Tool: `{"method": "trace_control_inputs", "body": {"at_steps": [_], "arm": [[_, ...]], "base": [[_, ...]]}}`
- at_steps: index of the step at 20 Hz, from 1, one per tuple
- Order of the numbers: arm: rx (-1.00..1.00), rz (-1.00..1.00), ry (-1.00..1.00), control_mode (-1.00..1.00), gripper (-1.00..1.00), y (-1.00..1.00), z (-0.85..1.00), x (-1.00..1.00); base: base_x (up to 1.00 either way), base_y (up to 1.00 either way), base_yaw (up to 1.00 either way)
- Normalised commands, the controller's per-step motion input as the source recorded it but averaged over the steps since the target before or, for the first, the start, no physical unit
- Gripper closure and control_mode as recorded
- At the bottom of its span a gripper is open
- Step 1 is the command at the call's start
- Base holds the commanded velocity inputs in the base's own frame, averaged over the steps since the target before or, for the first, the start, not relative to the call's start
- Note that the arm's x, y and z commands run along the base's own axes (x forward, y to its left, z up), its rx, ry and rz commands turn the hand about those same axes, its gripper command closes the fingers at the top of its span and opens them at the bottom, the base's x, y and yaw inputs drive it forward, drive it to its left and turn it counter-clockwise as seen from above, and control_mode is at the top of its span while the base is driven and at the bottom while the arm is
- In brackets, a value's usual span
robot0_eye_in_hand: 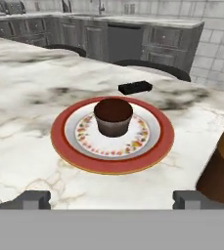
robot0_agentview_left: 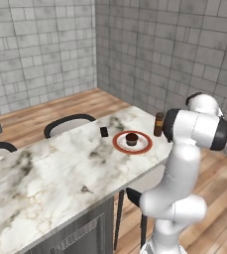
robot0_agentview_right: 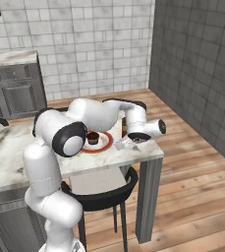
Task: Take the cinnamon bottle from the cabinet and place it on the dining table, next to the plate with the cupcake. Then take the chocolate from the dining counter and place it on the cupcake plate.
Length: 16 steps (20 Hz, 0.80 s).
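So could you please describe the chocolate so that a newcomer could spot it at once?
Start at the long marble dining table and find the red-rimmed plate holding the cupcake near its far end. Just beyond the plate, on the chair side, lies the chocolate: a tiny, nearly black rectangular block, flatter than the cupcake and far shorter than the brown cinnamon bottle.

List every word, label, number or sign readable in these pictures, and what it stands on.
Readable text: none.
cinnamon bottle: an orange label band, no lettering legible on it.
plate: a ring of small coloured flecks inside the red rim, decoration rather than writing.
chocolate: plain dark block, no marking.
dining table: grey veining, no print.
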Motion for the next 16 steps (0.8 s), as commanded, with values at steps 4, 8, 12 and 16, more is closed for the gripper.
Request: {"method": "trace_control_inputs", "body": {"at_steps": [4,8,12,16], "arm": [[-0.29,0.03,0.20,-1.00,-1.00,0.49,0.41,-0.21],[-0.21,0.00,0.14,-1.00,-1.00,0.62,0.30,-0.24],[-0.11,0.00,0.08,-1.00,-1.00,0.62,0.20,-0.24],[-0.10,-0.07,0.11,-1.00,-1.00,0.70,0.15,-0.17]], "base": [[0.00,0.00,0.00],[0.00,0.00,0.00],[0.00,0.00,0.00],[0.00,0.00,0.00]]}}
